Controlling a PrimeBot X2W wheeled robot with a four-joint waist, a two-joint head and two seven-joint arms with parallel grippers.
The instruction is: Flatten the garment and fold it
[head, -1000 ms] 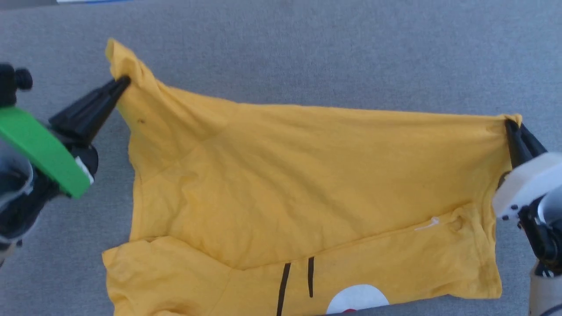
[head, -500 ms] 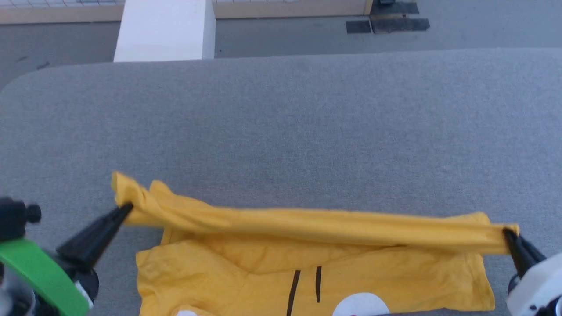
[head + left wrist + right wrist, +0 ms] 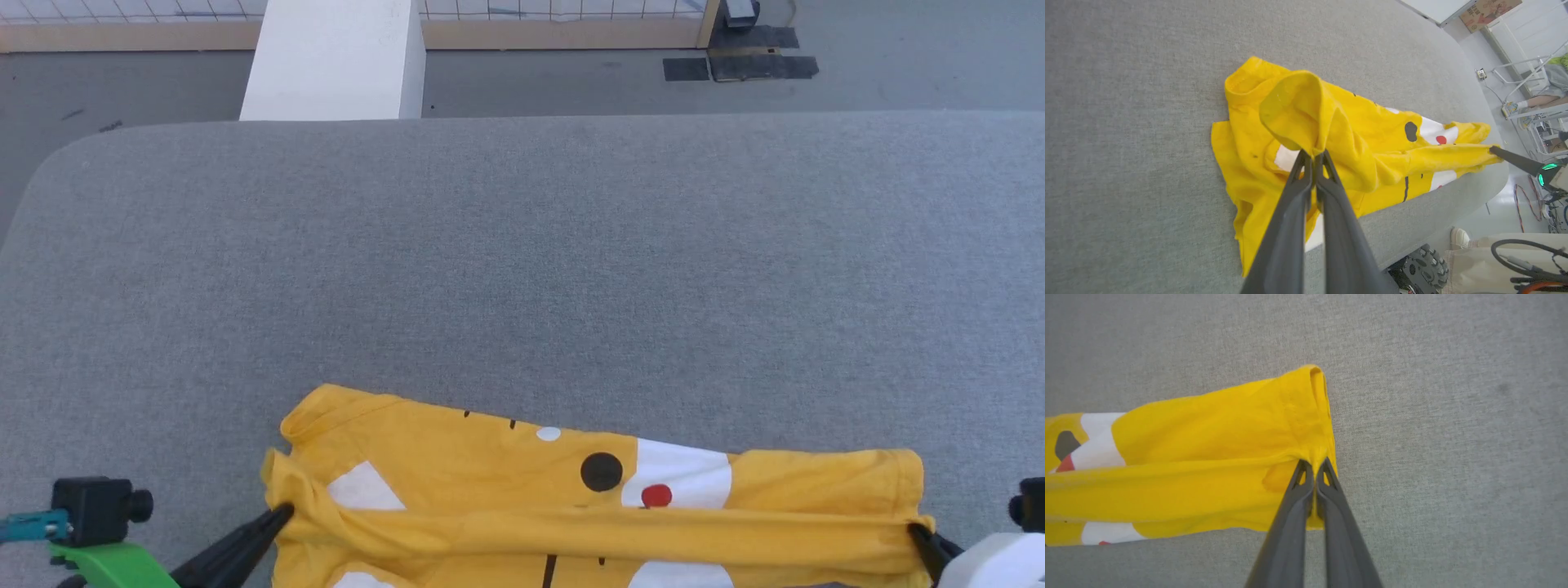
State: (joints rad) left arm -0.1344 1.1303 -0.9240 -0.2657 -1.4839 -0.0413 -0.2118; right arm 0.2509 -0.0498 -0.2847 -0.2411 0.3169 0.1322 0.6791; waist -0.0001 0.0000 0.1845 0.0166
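Garment lies bunched at the near edge of the grey table, its near part cut off in the head view. Left gripper and right gripper, fingers closed, pinch the raised fold's opposite ends.

Counter bare from shirt to far edge: wide free passage. Bare strips also left and right of shirt. Shirt lies along near edge, fold stretched taut between left claw and right claw, barring that strip. White block stands beyond far edge, off counter.
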